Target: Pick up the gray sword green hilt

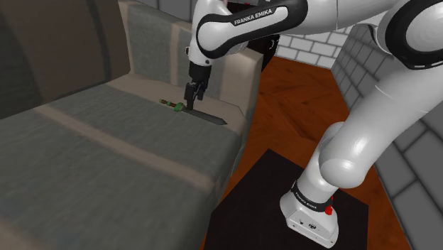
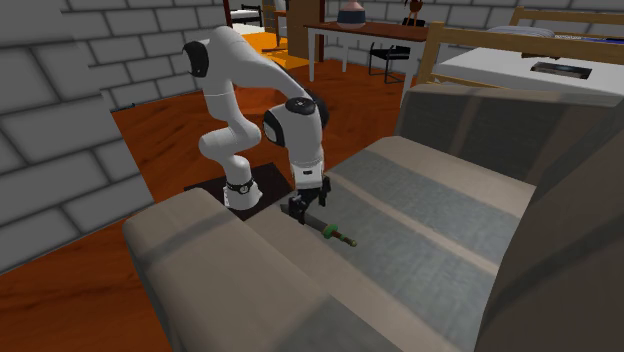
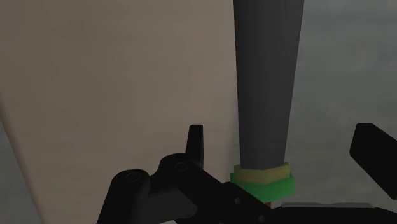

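A sword with a dark grey blade and a green hilt lies flat on the sofa's grey seat cushion, close to the cushion's beige edge. My gripper hangs point-down right over it, near where blade meets guard. In the wrist view the gripper is open, and the blade runs between the two fingers without touching either one. The green and yellow guard lies just behind the fingertips. The second exterior view has the gripper low over the sword.
The sofa's backrest rises behind the sword and a padded armrest stands beside it. My black stand sits on the wooden floor. Brick walls and a table lie beyond.
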